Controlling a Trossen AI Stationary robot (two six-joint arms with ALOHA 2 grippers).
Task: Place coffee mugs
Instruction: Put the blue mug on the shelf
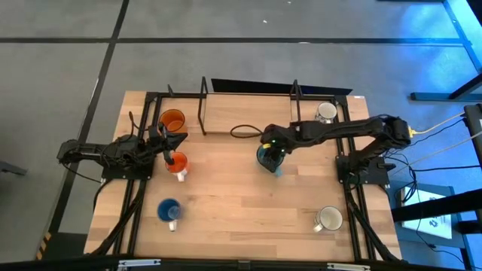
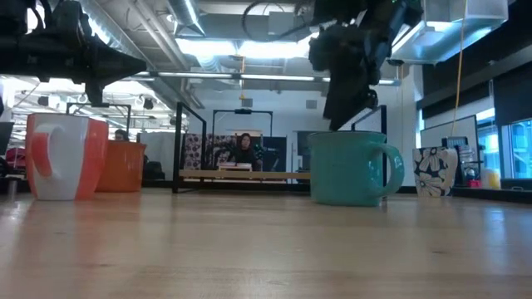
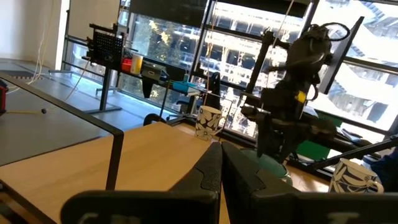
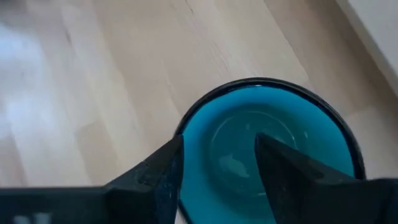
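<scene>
Your right gripper (image 1: 271, 154) hung directly above the teal mug (image 1: 269, 159), which stood upright near the middle of the table (image 1: 226, 203), right of centre. In the right wrist view the fingers (image 4: 155, 174) were spread moderately wide and straddled the near part of the rim, one outside the wall and the other over the teal mug's (image 4: 267, 149) hollow; they gripped nothing. In the low view the right gripper (image 2: 345, 104) sat just above the teal mug (image 2: 349, 169), whether touching you could not tell. Your left gripper (image 1: 167, 147) was over the small orange mug (image 1: 178, 165) on the left side, its fingers (image 3: 214, 171) pressed together with nothing between them. Count from the high view: six mugs, namely two orange, the larger orange mug (image 1: 172, 120) at far left, one teal, one blue mug (image 1: 169, 210) at near left, and two white, the far white mug (image 1: 325, 112) at far right and the near white mug (image 1: 329, 219) at near right. One black wire rack (image 1: 248, 113) lay along the far edge. The low view showed orange-and-white sides on the small orange mug (image 2: 62, 156) and a dark pattern on a white mug (image 2: 435, 171), which the high view did not; it missed the blue mug entirely.
</scene>
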